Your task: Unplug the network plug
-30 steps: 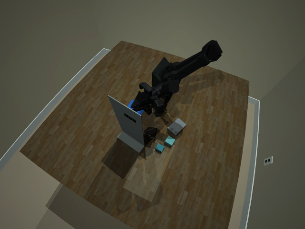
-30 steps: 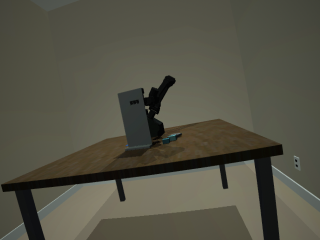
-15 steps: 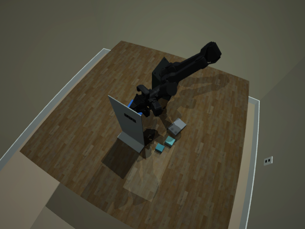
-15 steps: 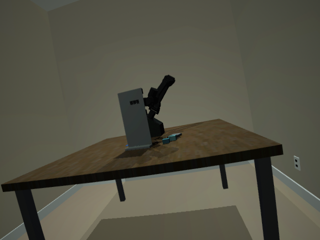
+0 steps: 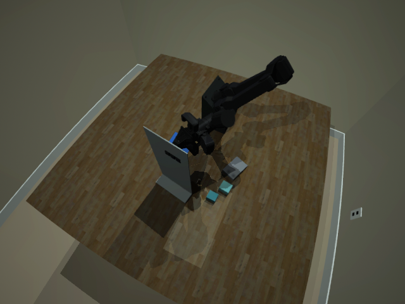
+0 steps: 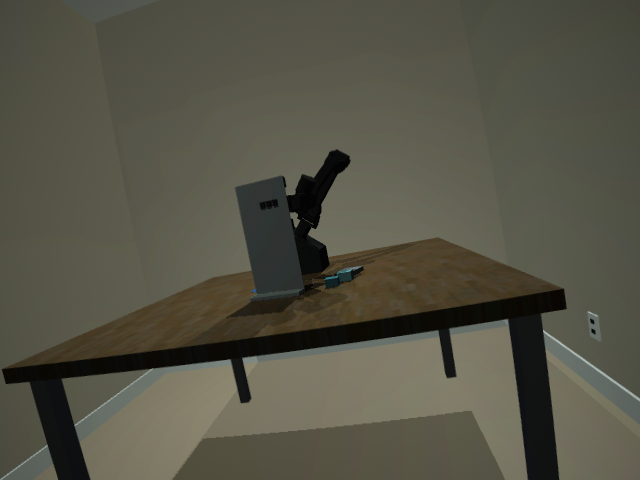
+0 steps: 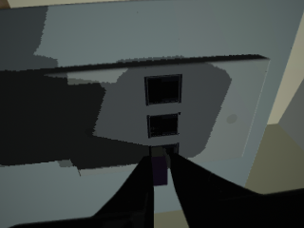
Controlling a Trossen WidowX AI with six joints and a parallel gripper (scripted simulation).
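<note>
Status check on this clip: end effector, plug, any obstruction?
End effector shut on plug. Plug in the lowest socket of the panel. Nothing blocking.

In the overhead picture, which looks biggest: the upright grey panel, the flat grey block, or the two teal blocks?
1. Upright grey panel.
2. Flat grey block.
3. The two teal blocks look about alike; no ranking between them.

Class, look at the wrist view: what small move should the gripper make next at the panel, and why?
Probably press the tab down, then draw straight back. The gripper is shut on the purple plug, which sits in the lowest of three sockets on the panel; the tab itself is too small to make out.
</note>
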